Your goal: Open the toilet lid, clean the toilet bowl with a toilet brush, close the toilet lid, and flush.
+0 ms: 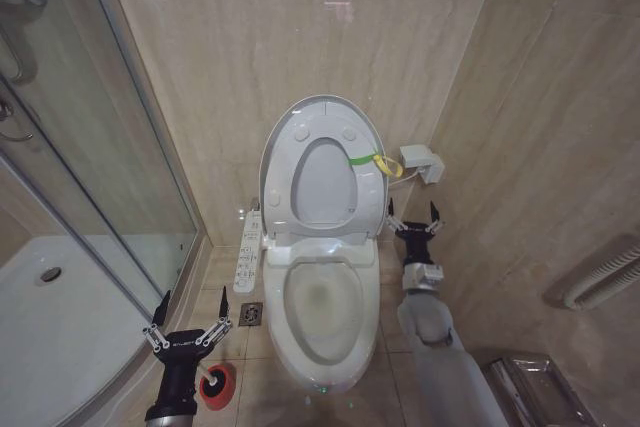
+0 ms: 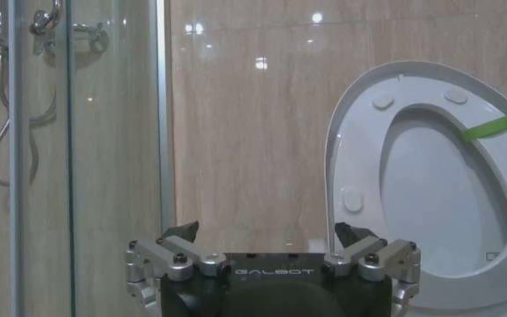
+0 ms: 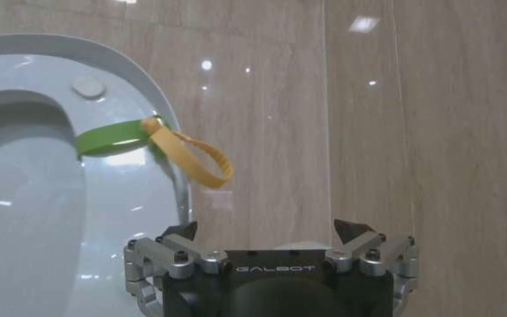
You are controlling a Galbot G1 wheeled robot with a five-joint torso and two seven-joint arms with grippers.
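The toilet lid (image 1: 325,117) stands upright against the back wall, with the ring seat raised against it. A yellow-green band (image 1: 372,160) is tied at its right edge. Below it the toilet bowl (image 1: 322,299) lies uncovered, with a long button panel (image 1: 248,252) on its left side. My left gripper (image 1: 196,309) hangs open and empty left of the bowl, just above a red holder cup (image 1: 218,385). The toilet brush is hidden behind that gripper. My right gripper (image 1: 412,209) is open and empty right of the lid, below the band (image 3: 113,139). The left wrist view shows the lid (image 2: 430,191) beyond my open left gripper (image 2: 267,232).
A glass shower enclosure (image 1: 90,177) with a white tray (image 1: 50,297) closes off the left side. A floor drain (image 1: 251,314) sits between cup and bowl. A white wall box (image 1: 420,162), a wall rail (image 1: 600,282) and a metal tray (image 1: 535,387) lie on the right.
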